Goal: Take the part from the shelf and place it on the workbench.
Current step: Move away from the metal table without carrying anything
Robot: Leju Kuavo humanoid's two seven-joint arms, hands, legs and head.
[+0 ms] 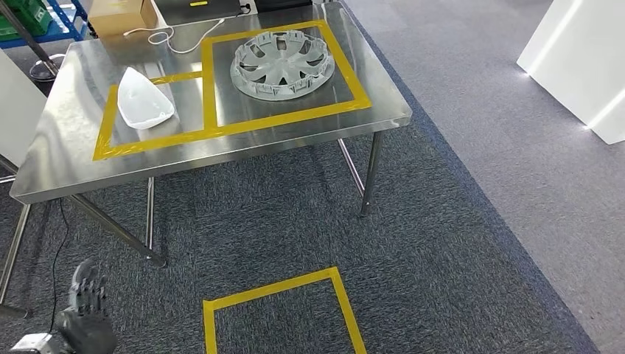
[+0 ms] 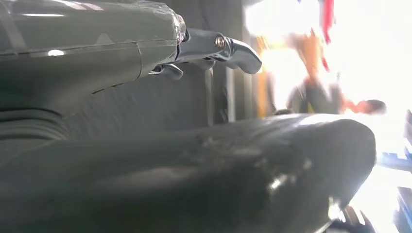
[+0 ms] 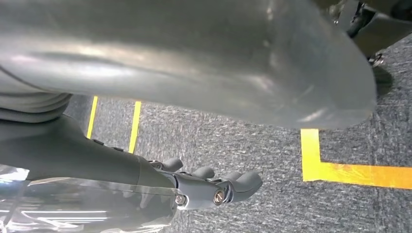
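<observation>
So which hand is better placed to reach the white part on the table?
Left, probably. The white part lies on the left side of the table, and the left hand hangs low on that side. The right hand hangs empty over the carpet, no closer.

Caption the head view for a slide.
Hubcap and white part in taped zones on steel workbench; left hand hangs low.

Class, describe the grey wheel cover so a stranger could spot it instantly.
Find the steel table. Yellow tape marks two boxes on it; the wheel cover lies in the larger one. It is round, grey and spoked, unlike the smooth white part beside it.
</observation>
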